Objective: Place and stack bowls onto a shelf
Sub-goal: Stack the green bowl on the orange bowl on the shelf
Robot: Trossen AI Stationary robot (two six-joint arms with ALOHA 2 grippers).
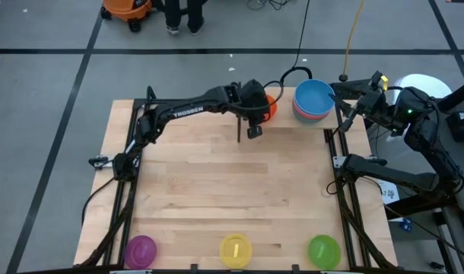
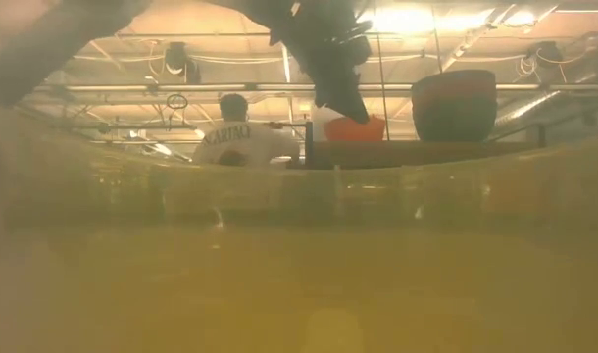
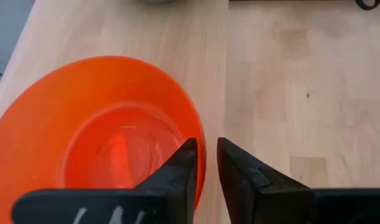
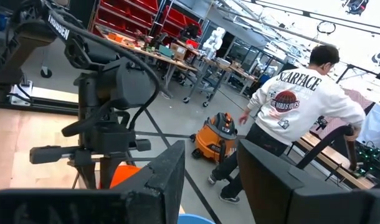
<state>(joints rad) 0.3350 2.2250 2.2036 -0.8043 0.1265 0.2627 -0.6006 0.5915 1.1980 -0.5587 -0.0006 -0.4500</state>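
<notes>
- High view: the left gripper (image 1: 256,114) reached over the far edge of the table (image 1: 217,198), with the orange bowl (image 1: 270,107) just at its right side. A stack topped by the blue bowl (image 1: 314,97), a pink bowl (image 1: 306,115) under it, stood to the right of that. The purple bowl (image 1: 140,250), yellow bowl (image 1: 236,250) and green bowl (image 1: 324,250) sat in a row along the near edge. The right gripper (image 1: 352,106) waited off the table's far right corner.
- Low view: the left gripper (image 2: 343,83) hung just above the orange bowl (image 2: 356,128) on the raised shelf (image 2: 426,152); the bowl stack (image 2: 454,105) stood to its right. A person (image 2: 242,137) stood behind.
- Left wrist view: the fingers (image 3: 177,180) straddled the orange bowl's (image 3: 96,137) rim, one inside and one outside, a narrow gap between them; whether they pinched it could not be told.
- Right wrist view: the right gripper's (image 4: 212,180) fingers stood apart, holding nothing, facing the left arm (image 4: 109,93), a person in white (image 4: 296,112) and an orange vacuum (image 4: 218,140).
</notes>
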